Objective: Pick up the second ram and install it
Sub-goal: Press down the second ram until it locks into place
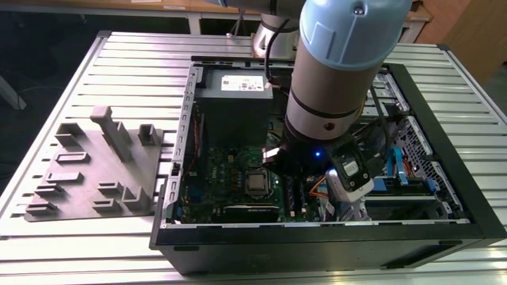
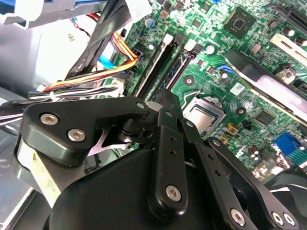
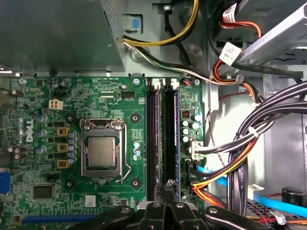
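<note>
From my station, the second ram (image 3: 169, 134) shows in the first wrist view as a long dark strip seated lengthwise in the memory slot farther from the CPU socket (image 3: 101, 153). A matching dark strip (image 3: 152, 134) stands in the neighbouring slot just beside it. Both run parallel across the green motherboard (image 3: 120, 96). The gripper (image 3: 168, 187) is over one end of the second ram, its two black fingers (image 3: 162, 211) pressed together at the tips with nothing pinched between them. I cannot tell whether the tips touch the stick or hang just above it. In the second wrist view the gripper (image 2: 165, 98) points the same way, its closed tip aimed at the pair of slots, with the CPU socket (image 2: 204, 115) off to one side. A bundle of orange, yellow and black cables (image 3: 230, 167) runs beside the slots on the side away from the socket. In the exterior view the arm (image 1: 333, 89) reaches steeply down into the open computer case (image 1: 317, 237), which fills the middle and right of the frame. The power supply (image 1: 234, 101) sits toward the upper middle. The grey fixture block (image 1: 95, 172) lies on the slatted table (image 1: 135, 53) at the exterior view's left, well apart from the case.
</note>
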You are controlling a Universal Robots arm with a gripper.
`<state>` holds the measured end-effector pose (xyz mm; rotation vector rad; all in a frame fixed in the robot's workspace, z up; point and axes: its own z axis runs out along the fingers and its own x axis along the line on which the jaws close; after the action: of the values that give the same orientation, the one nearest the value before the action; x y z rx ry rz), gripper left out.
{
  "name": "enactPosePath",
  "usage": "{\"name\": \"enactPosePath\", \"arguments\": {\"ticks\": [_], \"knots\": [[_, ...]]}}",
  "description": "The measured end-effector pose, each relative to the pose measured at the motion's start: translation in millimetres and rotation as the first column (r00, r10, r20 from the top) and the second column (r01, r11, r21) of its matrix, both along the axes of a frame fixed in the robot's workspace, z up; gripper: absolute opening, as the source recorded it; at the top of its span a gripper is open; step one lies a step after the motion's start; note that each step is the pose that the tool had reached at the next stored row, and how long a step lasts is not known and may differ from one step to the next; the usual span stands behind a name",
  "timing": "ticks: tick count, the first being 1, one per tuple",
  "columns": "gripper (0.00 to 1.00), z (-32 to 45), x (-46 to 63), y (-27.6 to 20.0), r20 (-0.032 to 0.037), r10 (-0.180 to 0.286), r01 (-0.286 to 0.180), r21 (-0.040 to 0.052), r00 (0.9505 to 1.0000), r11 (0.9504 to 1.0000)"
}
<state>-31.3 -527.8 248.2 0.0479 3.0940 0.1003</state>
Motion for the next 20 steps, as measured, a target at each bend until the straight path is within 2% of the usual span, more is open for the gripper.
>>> {"name": "enactPosePath", "arguments": {"ticks": [6,12,20], "knots": [[0.07,-2.7,-0.1,-1.5,-0.0002,0.000,0.000,-0.0058,1.0000,1.0000],[0.07,-5.6,-0.1,-3.3,-0.0001,0.000,0.000,-0.0075,1.0000,1.0000],[0.07,-8.1,0.0,-3.5,0.0001,0.000,0.000,-0.0085,1.0000,1.0000]]}}
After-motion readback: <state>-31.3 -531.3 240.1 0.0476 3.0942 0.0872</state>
